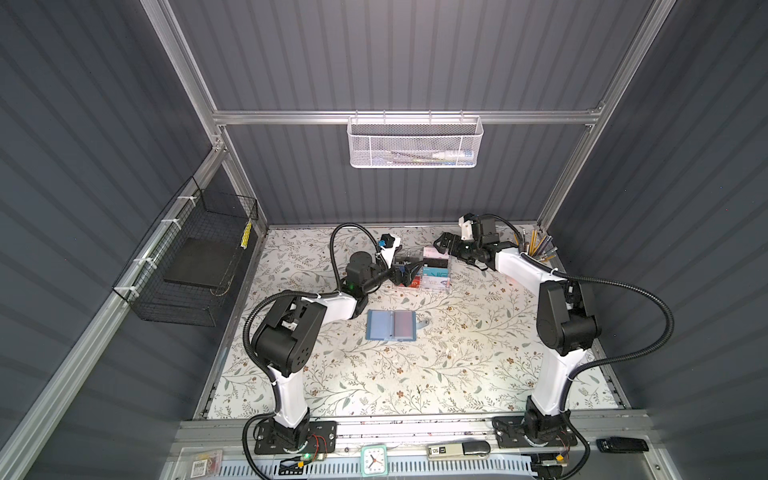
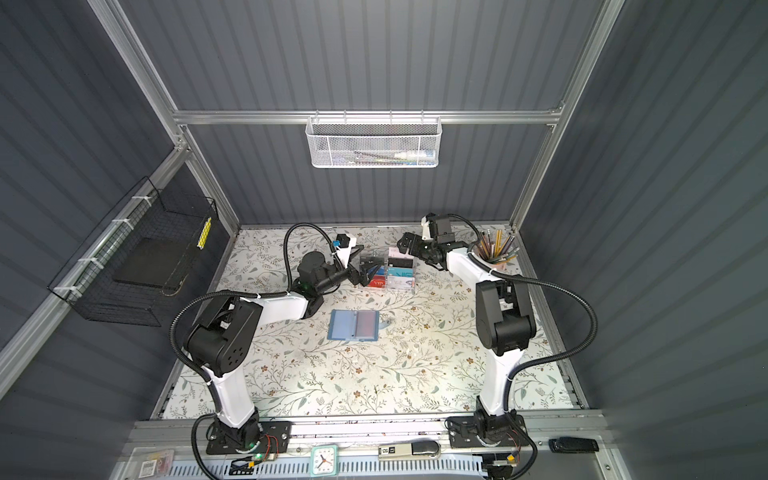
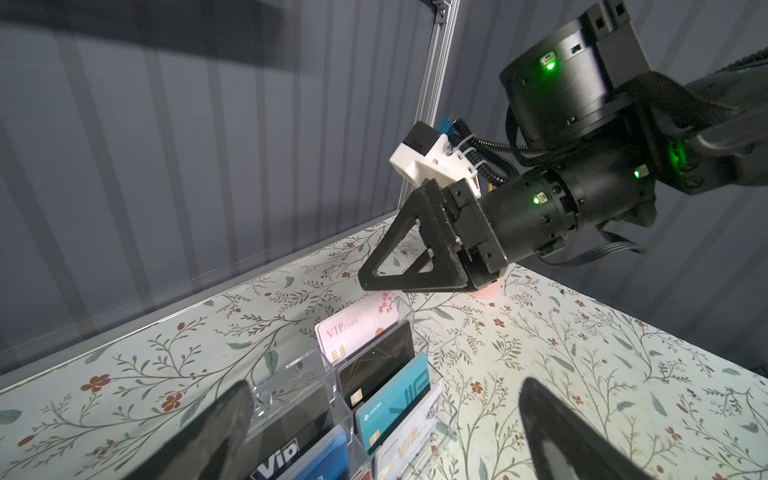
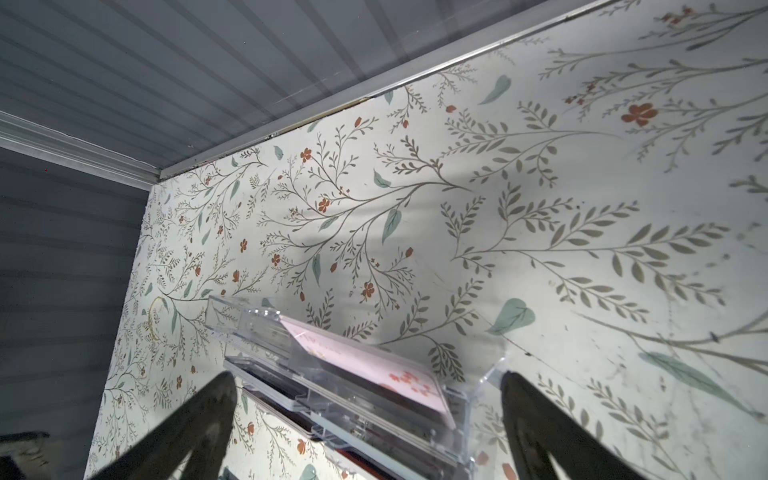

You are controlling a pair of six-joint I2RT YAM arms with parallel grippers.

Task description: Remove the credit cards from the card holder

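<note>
Slate-blue card holder (image 1: pixel 390 326) open flat, bare worktop (image 1: pixel 374 374) in front; behind it, left end effector (image 3: pixel 384 395) and right end effector (image 4: pixel 368 380), both spread empty, flank the acrylic rack (image 1: pixel 434 277).

Clear card rack (image 3: pixel 291 370), far centre of the desk (image 3: pixel 582 374).
Right column, far to near:
- pink card (image 3: pixel 357 332): "VIP CARD"
- teal card (image 3: pixel 395 403): "VIP", plus a small word resembling "AXON"
- white card (image 3: pixel 409 445): "VIP" in gold

Left column:
- black card (image 3: pixel 286 436): "Vip"

Near rail:
- tool label (image 1: pixel 435 451): "50"
</note>
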